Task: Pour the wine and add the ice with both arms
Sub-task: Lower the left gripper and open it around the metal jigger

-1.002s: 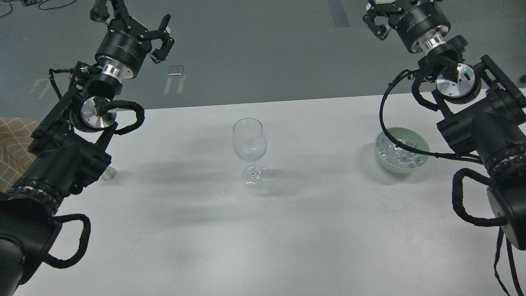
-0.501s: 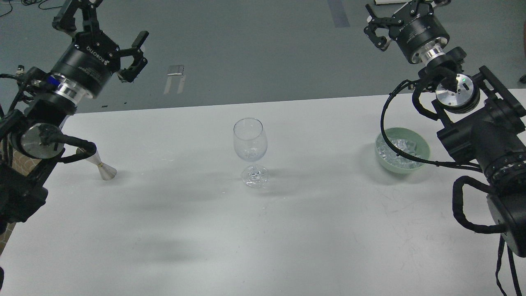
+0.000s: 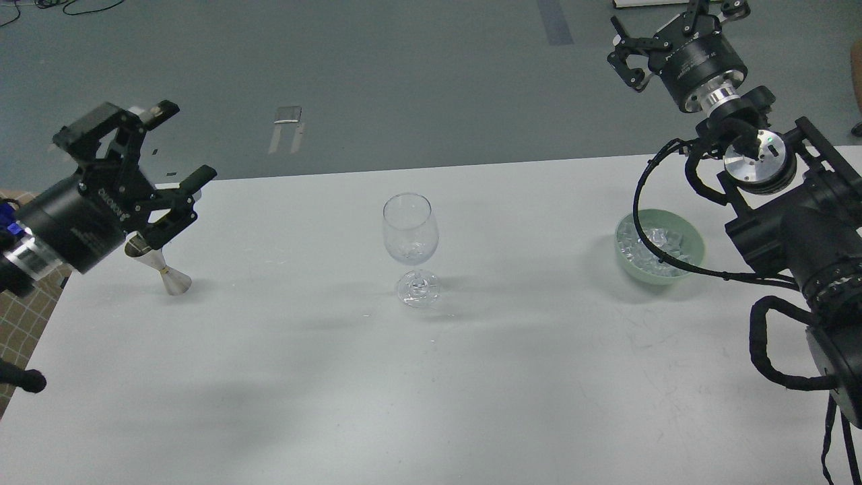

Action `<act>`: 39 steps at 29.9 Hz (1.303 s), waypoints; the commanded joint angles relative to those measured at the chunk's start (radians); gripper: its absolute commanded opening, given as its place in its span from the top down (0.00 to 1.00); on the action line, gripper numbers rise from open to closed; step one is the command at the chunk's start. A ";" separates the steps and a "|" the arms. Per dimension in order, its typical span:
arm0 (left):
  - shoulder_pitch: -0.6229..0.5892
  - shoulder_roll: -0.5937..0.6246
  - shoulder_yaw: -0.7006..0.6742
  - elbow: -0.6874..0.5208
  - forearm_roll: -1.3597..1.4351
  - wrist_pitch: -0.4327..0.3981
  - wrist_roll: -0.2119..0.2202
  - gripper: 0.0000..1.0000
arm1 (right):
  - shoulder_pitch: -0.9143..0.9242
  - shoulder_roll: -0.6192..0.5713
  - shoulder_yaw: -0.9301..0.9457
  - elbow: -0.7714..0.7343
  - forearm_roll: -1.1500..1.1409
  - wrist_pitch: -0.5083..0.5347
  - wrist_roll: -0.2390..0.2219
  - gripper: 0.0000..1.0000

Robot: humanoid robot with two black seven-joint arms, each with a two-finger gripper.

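A clear wine glass [image 3: 409, 232] stands upright at the table's middle; I cannot make out any wine in it. A small silver hourglass-shaped jigger [image 3: 163, 268] stands at the table's left edge. My left gripper [image 3: 179, 144] is open and empty, its jaws spread well above the jigger, not touching it. Ice cubes [image 3: 650, 238] lie in a pale green bowl [image 3: 695, 250] at the right. My right gripper [image 3: 673, 30] is open and empty, raised high beyond the table's far edge, behind the bowl. A black cable of the right arm crosses in front of the bowl.
The white table [image 3: 431, 377] ends at a far edge just behind the glass, with grey floor beyond. My right arm's thick links [image 3: 794, 229] stand close to the bowl's right side. A patterned brown surface [image 3: 20, 323] shows at the left edge.
My left arm has swung to the left, its open gripper still high above the table. My right gripper has shifted slightly down and right.
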 commanded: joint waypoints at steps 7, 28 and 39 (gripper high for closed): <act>0.066 0.056 0.013 -0.043 0.593 0.092 -0.032 0.16 | -0.009 -0.010 0.012 0.015 0.002 0.000 0.002 0.00; 0.117 -0.005 0.166 0.032 0.802 0.460 -0.036 0.13 | -0.006 -0.016 0.014 0.016 0.002 0.000 0.002 0.00; 0.127 -0.077 0.134 0.094 -0.086 0.322 -0.144 0.05 | -0.010 -0.033 0.012 0.016 0.002 0.000 0.000 0.00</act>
